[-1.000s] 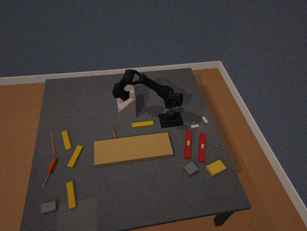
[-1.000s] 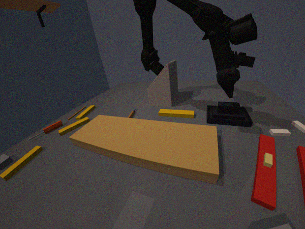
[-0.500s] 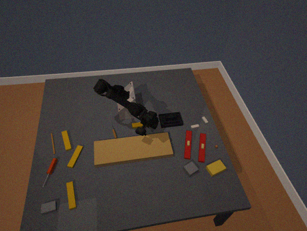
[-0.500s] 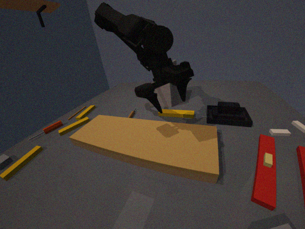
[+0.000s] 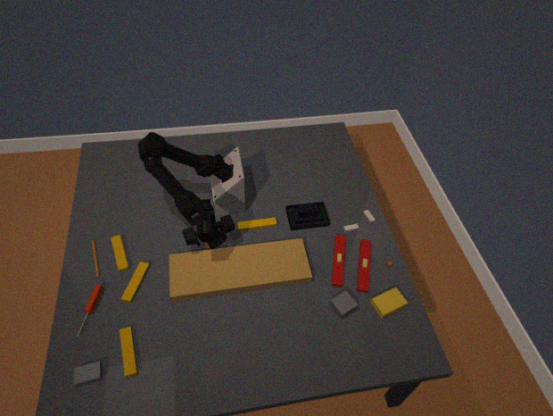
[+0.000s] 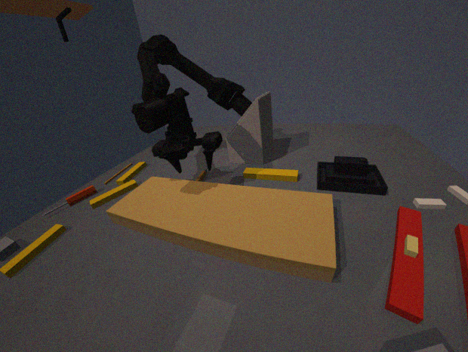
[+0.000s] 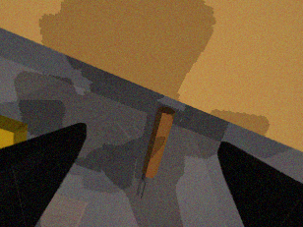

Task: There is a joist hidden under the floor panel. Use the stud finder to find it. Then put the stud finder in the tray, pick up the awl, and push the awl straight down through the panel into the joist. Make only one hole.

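I've got the gripper (image 6: 192, 163) hanging fingers-down over the awl (image 7: 158, 142), jaws spread wide with nothing between them. In the wrist view the awl lies flat on the grey table (image 5: 268, 348) between the two dark fingertips, not touching either, wooden handle toward the floor panel (image 5: 241, 268), thin metal tip pointing away from it. The handle end sits just beside the panel's far edge. Gripper shadow falls on the panel's far left corner. The stud finder (image 6: 351, 163) sits in the black tray (image 6: 352, 183), well right of the gripper, past the yellow bar (image 6: 270, 174) lying near the panel's far edge. From the top view I can't see the awl, the arm covers it. A red-handled screwdriver (image 5: 93, 299) lies at the left side of the table, well apart from the gripper.
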`<state>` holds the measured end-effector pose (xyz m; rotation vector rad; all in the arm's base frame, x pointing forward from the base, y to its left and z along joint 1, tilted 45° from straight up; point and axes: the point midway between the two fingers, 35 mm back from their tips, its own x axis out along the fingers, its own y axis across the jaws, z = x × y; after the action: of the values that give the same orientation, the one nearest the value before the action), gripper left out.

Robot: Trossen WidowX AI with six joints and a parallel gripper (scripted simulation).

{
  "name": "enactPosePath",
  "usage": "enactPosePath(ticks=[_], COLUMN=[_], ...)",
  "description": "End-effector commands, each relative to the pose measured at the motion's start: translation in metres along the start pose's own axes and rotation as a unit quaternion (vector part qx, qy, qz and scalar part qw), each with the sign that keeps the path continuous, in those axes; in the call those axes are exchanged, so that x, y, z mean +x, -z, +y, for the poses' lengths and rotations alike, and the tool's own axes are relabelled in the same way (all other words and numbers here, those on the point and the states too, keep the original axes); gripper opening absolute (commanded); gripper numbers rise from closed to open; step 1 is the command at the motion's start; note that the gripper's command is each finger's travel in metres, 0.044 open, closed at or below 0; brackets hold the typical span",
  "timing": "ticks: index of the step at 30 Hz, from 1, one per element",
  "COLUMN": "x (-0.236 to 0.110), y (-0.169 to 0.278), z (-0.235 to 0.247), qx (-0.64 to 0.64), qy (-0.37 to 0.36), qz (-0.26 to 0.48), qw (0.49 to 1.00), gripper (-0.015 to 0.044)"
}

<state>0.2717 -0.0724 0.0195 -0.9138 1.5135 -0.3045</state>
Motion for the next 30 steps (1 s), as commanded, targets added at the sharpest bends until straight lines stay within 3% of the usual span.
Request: enactPosePath(ticks=[1,15,30], x=[0.003,0.005,0.029], y=[0.019,0.016,0.014], z=[-0.016,-0.009,-0.010], qx=[0.035,0.035,0.035], qy=[0.013,0.013,0.012], qz=[0.014,0.014,0.014], qw=[0.999,0.999,0.999], gripper=[0.0440,0.0440,0.0440])
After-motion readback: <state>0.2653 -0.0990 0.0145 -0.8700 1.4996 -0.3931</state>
